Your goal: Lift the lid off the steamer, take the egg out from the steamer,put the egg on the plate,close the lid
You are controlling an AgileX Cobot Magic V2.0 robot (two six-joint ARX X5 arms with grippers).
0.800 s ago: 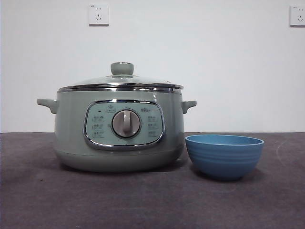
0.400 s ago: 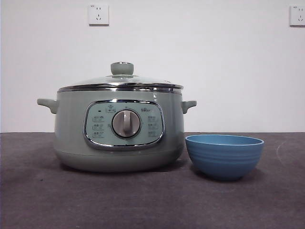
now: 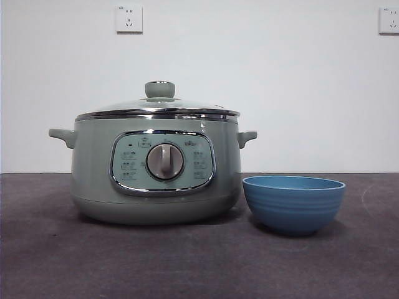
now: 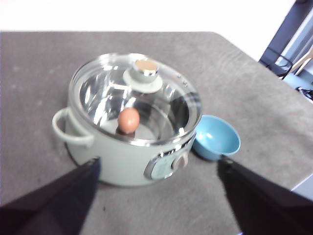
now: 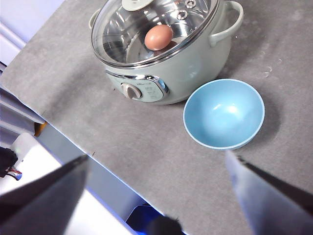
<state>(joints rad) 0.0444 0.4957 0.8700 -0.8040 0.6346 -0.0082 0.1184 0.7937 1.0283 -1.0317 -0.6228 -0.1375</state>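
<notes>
Lid point(image 4: 136, 95) well apart from left gripper point(image 4: 156, 196)

A dark grey table point(image 3: 187, 261) is seen below a plain white wall point(image 3: 280, 81). Two white wall sockets are mounted high on the wall, one point(image 3: 129, 18) left of centre and one point(image 3: 388, 20) cut by the right edge of the front view.

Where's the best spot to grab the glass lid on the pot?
Grip the knob at the center of the lid, coming straight down from above. It is the only raised part; the lid lies flat on the pot, its rim flush with no edge to pinch.
</notes>
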